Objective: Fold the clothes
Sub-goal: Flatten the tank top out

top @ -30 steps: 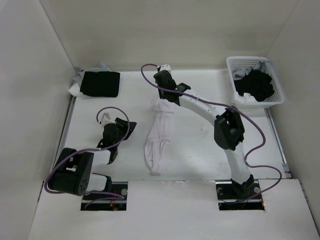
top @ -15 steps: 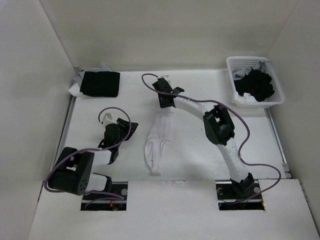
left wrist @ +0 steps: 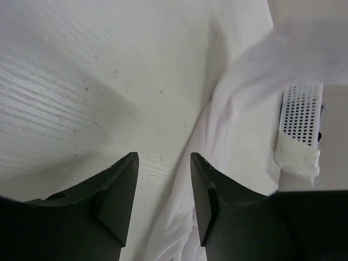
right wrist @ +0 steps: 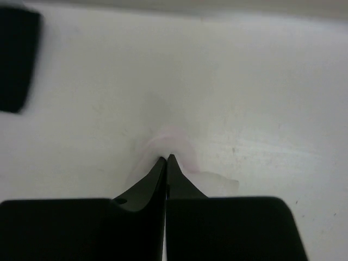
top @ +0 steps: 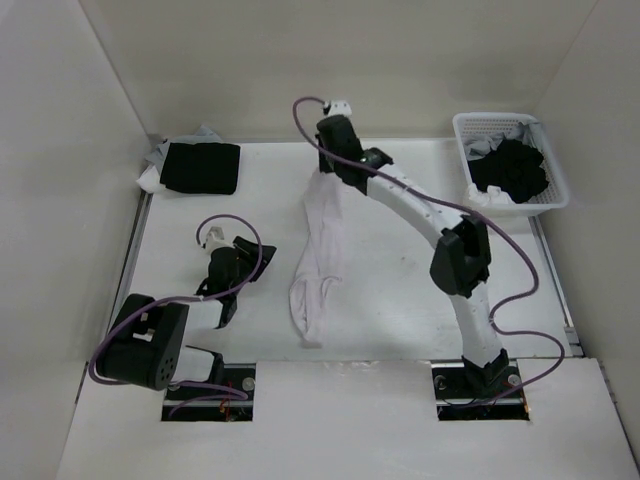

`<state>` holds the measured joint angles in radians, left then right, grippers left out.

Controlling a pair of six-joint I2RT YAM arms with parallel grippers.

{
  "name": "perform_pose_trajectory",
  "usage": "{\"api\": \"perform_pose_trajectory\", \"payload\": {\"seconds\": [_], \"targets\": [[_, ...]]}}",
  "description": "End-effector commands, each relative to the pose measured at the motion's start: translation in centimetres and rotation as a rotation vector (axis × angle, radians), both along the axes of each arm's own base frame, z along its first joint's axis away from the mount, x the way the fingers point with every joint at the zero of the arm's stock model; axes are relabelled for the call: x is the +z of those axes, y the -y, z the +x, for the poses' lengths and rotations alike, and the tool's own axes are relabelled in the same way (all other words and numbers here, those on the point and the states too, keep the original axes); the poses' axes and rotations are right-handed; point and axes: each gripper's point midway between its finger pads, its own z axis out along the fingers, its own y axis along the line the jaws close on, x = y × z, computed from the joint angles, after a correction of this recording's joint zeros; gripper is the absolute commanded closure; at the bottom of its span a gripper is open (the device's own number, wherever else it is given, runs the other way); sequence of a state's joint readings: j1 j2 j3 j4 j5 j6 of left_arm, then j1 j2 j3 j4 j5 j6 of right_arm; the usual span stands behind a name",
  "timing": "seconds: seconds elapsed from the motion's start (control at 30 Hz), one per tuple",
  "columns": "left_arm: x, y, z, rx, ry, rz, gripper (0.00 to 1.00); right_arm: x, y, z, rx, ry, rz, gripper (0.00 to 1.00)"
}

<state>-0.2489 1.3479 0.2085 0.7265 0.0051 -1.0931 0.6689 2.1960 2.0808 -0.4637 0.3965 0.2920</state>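
Note:
The clothes (top: 318, 255) are a long white garment lying lengthwise down the middle of the table. Its far end is lifted off the surface. My right gripper (top: 328, 183) is shut on that far end. In the right wrist view the jaws meet at the tips (right wrist: 166, 159), with a pinch of white cloth (right wrist: 175, 142) bunched just beyond them. My left gripper (top: 245, 262) rests low at the left, apart from the garment. It stands open with bare table between its fingers (left wrist: 123, 185). The garment's edge (left wrist: 228, 130) lies just to their right.
A folded black garment (top: 201, 167) on white cloth lies at the back left corner, and shows in the right wrist view as a black garment (right wrist: 16, 60). A white lattice basket (top: 512, 162) holding black clothes stands at the back right. Walls close in the table on three sides.
My right gripper dipped and opened over the garment's far end. It then shut on it again and rose toward the back wall, pulling the cloth longer. The left arm stayed still.

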Motion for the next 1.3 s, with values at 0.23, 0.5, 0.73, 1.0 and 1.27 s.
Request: {"api": "perform_pose_trajectory", "payload": {"seconds": [0.23, 0.5, 0.73, 1.0, 1.27], "targets": [[8.1, -0.3, 0.6, 0.014, 0.198, -0.075, 0.59, 24.2, 0.2, -11.0, 0.137, 0.395, 0.227, 0.97], [9.2, -3.2, -0.5, 0.063, 0.21, -0.002, 0.58, -0.4, -1.8, -30.0, 0.152, -0.072, 0.383, 0.67], [6.3, -3.2, -2.1, 0.033, 0.14, 0.095, 0.57, -5.4, 1.2, -33.7, 0.127, -0.19, 0.369, 0.53], [3.8, -4.0, -2.7, 0.04, 0.054, 0.217, 0.62, -7.5, -5.2, -33.0, 0.261, -0.231, 0.303, 0.75], [3.3, -8.0, -3.6, 0.189, 0.035, 0.237, 0.62, -7.9, -15.4, -31.5, 0.426, -0.184, 0.245, 0.59]]}}
